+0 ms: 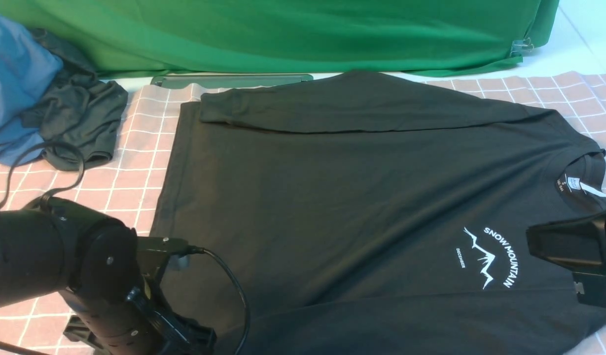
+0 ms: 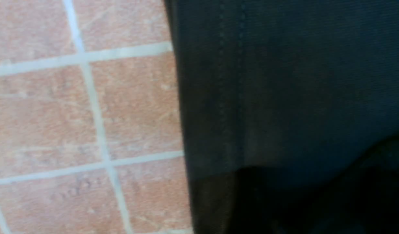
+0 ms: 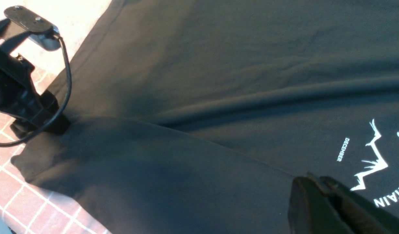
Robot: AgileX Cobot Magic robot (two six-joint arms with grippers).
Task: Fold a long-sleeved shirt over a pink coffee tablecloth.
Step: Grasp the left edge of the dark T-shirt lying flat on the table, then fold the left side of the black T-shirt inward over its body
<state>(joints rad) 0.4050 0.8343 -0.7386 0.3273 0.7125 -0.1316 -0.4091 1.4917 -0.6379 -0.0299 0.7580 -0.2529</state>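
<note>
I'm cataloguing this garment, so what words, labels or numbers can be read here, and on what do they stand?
"SNOW MOUNTAIN": white, arched around the peak print on the chest of the long-sleeved shirt.
"DECEMBER": small white letters beside that peak.
White neck label: print too small to read.

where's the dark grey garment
Front view, far left: the dark grey garment lies partly on the pink tablecloth, against the blue garment, left of the long-sleeved shirt.

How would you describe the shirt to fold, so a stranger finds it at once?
Find the pink checked tablecloth. The large black shirt lies spread across it. Unlike the crumpled dark garment at its far left, it bears a white SNOW MOUNTAIN print.
</note>
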